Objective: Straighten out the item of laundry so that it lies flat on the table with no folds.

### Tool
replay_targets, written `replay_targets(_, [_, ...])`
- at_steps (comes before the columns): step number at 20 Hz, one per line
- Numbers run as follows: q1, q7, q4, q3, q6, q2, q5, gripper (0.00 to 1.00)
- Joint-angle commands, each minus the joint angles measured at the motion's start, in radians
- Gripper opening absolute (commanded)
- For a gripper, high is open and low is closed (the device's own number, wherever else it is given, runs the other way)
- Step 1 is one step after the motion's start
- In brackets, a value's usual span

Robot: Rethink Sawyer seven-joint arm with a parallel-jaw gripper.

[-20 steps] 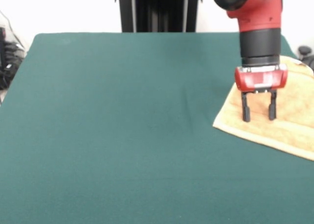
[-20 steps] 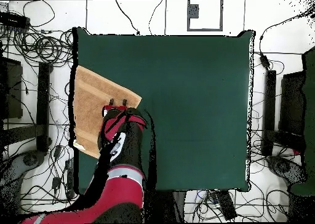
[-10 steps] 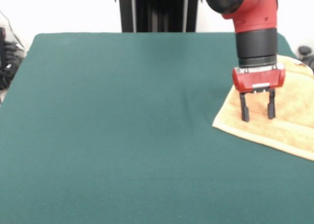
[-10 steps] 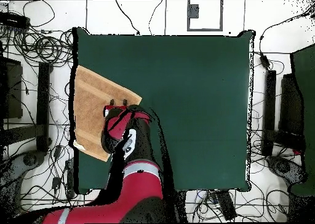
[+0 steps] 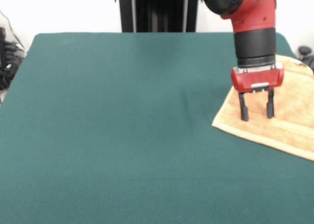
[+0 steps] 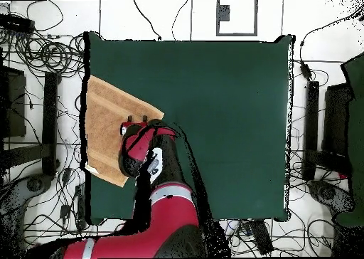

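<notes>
The item of laundry (image 5: 289, 121), a tan-orange towel, lies spread at the right edge of the green table (image 5: 122, 126) in the front view, running off the picture's right side. In the overhead view the towel (image 6: 106, 117) sits at the table's (image 6: 227, 128) left edge, turned at an angle. My gripper (image 5: 255, 115) hangs open just above the towel near its left corner, its two dark fingers (image 5: 243, 109) pointing down with nothing between them. From above, the gripper (image 6: 136, 119) shows at the towel's right corner, and the arm hides part of the cloth.
Cables and equipment (image 6: 43, 57) crowd the floor on both sides of the table in the overhead view. A black post (image 5: 157, 11) stands behind the table's far edge in the front view.
The gripper has shifted slightly left over the towel. The arm behind it has swung round. The towel has not moved.
</notes>
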State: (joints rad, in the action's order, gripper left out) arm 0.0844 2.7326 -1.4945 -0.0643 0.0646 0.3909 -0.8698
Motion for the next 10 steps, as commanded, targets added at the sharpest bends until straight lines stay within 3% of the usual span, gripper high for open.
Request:
replay_targets(1, [-0.005,-0.258,-0.146,-0.069,-0.238,-0.095,-0.13,1.0])
replay_targets(5, [0.01,-0.316,-0.144,-0.073,-0.304,-0.079,-0.156,1.0])
replay_targets(10, [0.029,-0.305,-0.134,-0.063,-0.296,-0.079,-0.206,1.0])
